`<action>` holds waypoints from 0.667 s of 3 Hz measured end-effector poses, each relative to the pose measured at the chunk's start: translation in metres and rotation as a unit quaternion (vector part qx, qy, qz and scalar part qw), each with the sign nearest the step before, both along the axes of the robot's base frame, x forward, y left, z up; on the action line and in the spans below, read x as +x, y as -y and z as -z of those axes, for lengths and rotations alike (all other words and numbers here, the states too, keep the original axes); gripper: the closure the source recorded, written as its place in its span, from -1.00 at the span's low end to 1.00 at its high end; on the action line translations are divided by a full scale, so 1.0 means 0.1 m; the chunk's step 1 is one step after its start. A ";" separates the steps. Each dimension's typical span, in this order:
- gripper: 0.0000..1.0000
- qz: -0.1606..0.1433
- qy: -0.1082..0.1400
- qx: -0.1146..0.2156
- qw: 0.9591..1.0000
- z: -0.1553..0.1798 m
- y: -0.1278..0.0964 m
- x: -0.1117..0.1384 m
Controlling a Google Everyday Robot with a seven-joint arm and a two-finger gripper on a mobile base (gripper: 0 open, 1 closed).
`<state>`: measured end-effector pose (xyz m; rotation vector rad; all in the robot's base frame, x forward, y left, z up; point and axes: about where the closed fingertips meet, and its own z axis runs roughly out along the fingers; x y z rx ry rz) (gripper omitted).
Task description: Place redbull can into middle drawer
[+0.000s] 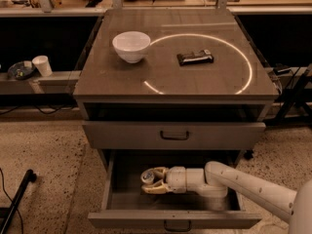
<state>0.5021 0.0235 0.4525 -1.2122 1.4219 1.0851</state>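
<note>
The middle drawer [175,220] is pulled open, the lower of the cabinet's two grey drawers. My white arm reaches in from the lower right. My gripper [150,180] is inside the drawer on its left side, low over the floor. It is opening around the redbull can [147,175], whose silver top faces up and left between the cream fingers [155,188]. The can's body is mostly hidden by the fingers.
The drawer above [174,134] is closed. On the cabinet top stand a white bowl [131,46] and a flat black packet [195,57]. A white cup [42,65] sits on a shelf at left. A dark pole [17,199] lies on the floor at left.
</note>
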 end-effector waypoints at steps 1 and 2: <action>-0.46 -0.001 -0.002 0.002 1.000 0.01 -0.01 -0.01; -0.92 -0.001 -0.002 0.002 1.000 0.01 -0.01 -0.01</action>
